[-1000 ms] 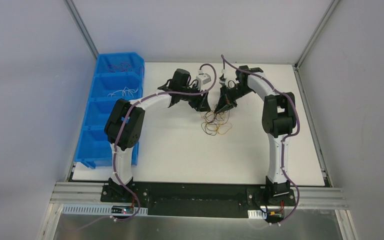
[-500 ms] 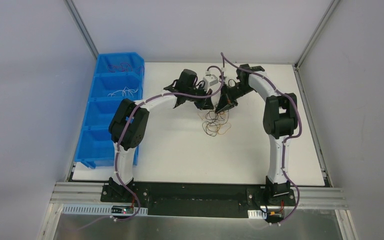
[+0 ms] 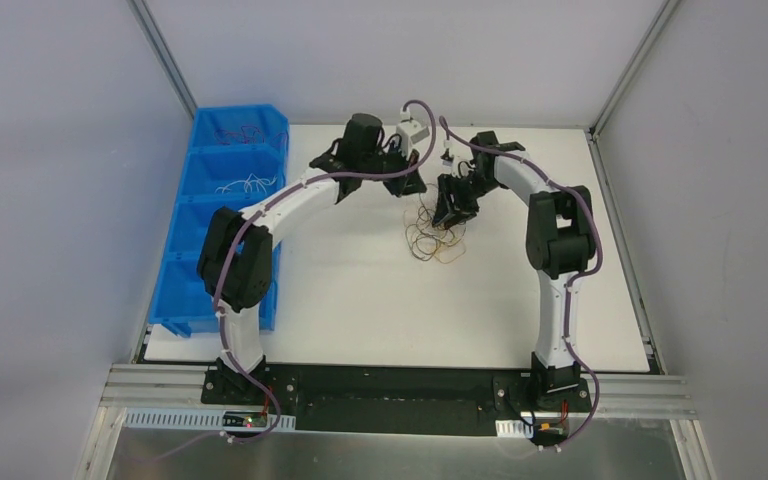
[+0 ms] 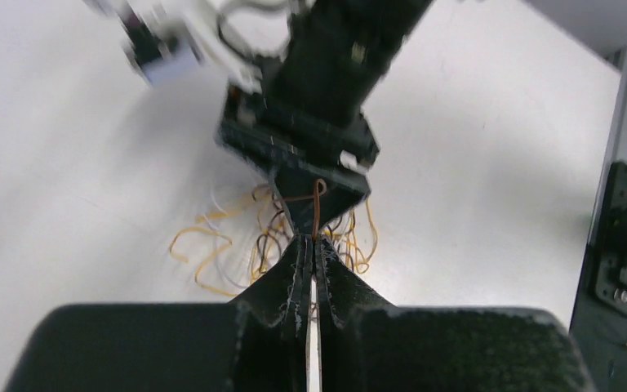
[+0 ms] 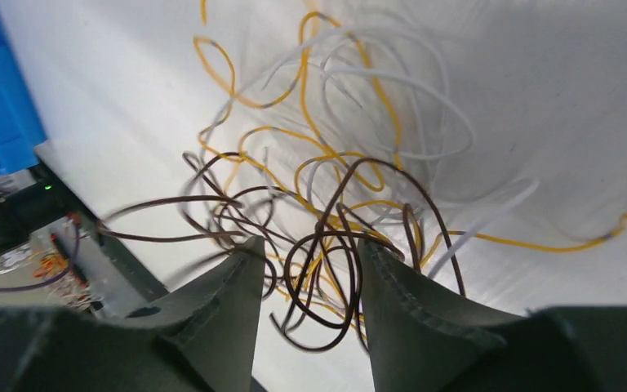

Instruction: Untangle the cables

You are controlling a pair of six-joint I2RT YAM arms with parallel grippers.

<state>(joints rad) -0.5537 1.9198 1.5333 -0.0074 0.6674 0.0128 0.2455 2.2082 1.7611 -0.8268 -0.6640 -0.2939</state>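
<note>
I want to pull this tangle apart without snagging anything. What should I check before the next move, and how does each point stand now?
1. Left end effector shut on the brown wire: ok.
2. Right end effector open: ok.
3. Right fingers clear of the cables: not ok, dark loops lie between them.
4. Brown wire free of the other loops: cannot tell.

Bare table (image 3: 360, 300) lies open across the lower frame, while bins (image 3: 192, 215) block the left edge and cables (image 3: 435, 238) clutter upper centre.
</note>
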